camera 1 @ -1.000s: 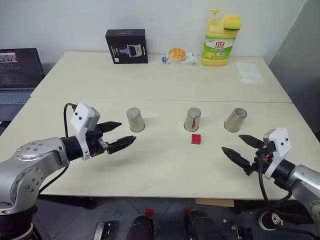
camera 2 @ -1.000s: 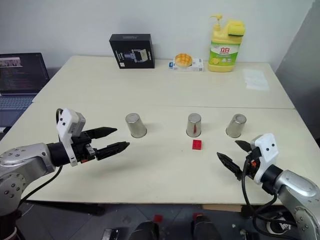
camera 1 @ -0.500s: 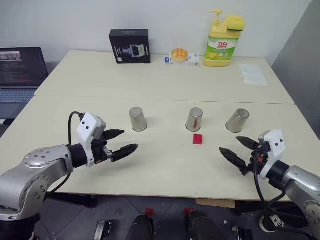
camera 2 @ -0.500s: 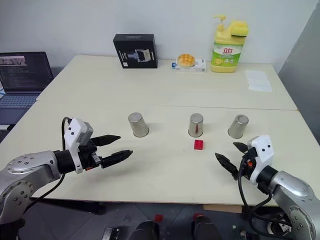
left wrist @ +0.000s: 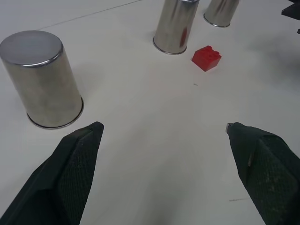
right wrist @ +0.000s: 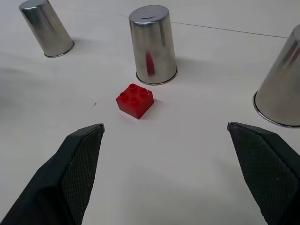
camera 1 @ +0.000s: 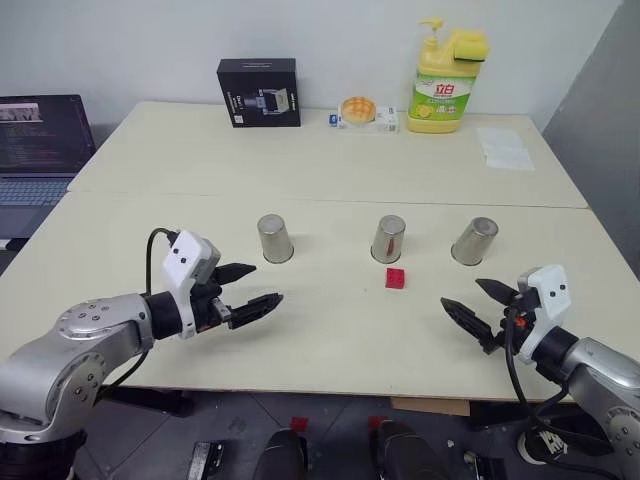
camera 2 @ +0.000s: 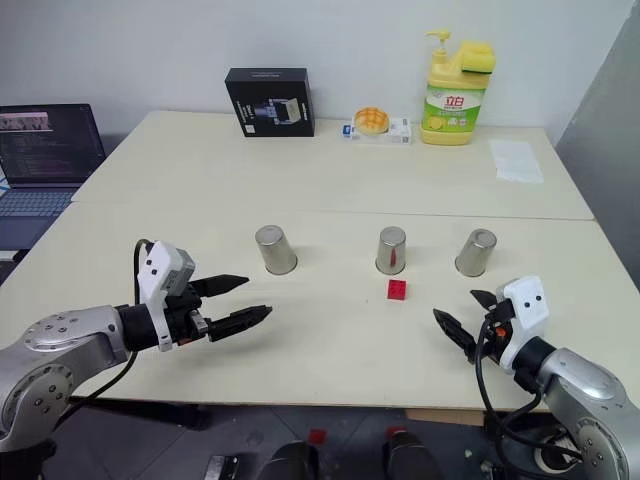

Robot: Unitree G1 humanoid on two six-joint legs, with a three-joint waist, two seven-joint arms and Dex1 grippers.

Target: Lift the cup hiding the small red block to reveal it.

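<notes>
**Red block in the open, three cups upside down, both grippers spread wide**

From the left eye view: three steel cups stand inverted in a row across the pale table (camera 1: 330, 150). The left cup (camera 1: 273, 239) sits nearest the left gripper (camera 1: 256, 290), the middle cup (camera 1: 388, 239) is at centre, and the right cup (camera 1: 473, 241) leans slightly in perspective. The small red block (camera 1: 396, 278) lies uncovered on the tabletop, just in front of the middle cup and apart from it. The left gripper hovers above the table near the left cup, fingers parted and empty. The right gripper (camera 1: 474, 306) hangs over the table's near edge, in front of the right cup, its fingers apart too, holding nothing. At the far side stand a black box (camera 1: 259, 92), a yellow soap bottle (camera 1: 447, 80) and a small round orange item (camera 1: 356, 108). A laptop (camera 1: 40, 140) sits off to the left.

Over to the left wrist view: two black fingers (left wrist: 70, 178) stand wide apart with bare table between them. One cup is close by, another further on with the red block beside it.

Now the right wrist view: again widely spread fingers (right wrist: 77, 168), nothing gripped. The studded red block sits just in front of the middle cup, whose steel side reflects a red streak.
</notes>
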